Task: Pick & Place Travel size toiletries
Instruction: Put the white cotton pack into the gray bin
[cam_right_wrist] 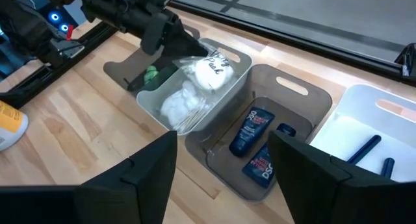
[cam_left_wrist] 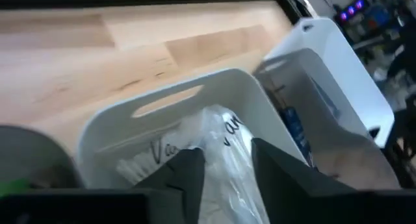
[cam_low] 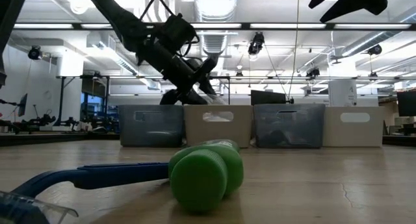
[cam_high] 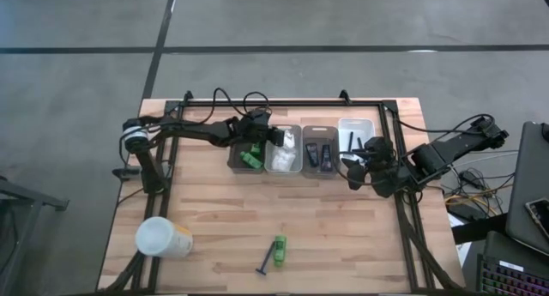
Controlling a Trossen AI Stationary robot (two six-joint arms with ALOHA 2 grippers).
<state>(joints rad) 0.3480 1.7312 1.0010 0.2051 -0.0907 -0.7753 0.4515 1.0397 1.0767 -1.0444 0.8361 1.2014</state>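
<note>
- Hovering over the second bin from the left, my left tool [cam_high: 276,138] pinched a white crinkly packet [cam_right_wrist: 209,63] between its fingers [cam_left_wrist: 185,175], the packet hanging just above the heap of other white packets [cam_right_wrist: 182,106] in that bin [cam_high: 284,169].
- Beside it, I saw the leftmost bin [cam_high: 233,163] held bright green little bottles [cam_high: 250,159].
- On the other side, the third bin [cam_right_wrist: 299,97] carried small black tubes [cam_right_wrist: 251,130] lying flat, and the white end bin [cam_high: 356,124] had thin dark razors [cam_right_wrist: 363,149] in it.
- My right tool [cam_high: 353,163] hung spread wide, holding nothing, near the front edge of the white bin, its fingers [cam_right_wrist: 140,175] well apart in the right wrist view.
- Farther out, toward the near edge of the table [cam_high: 334,232], one green bottle [cam_high: 280,250] and a blue-handled razor [cam_high: 264,263] lay just beside each other.
- Well to the left of those, I saw a large white cylinder [cam_high: 163,238] standing upright.
</note>
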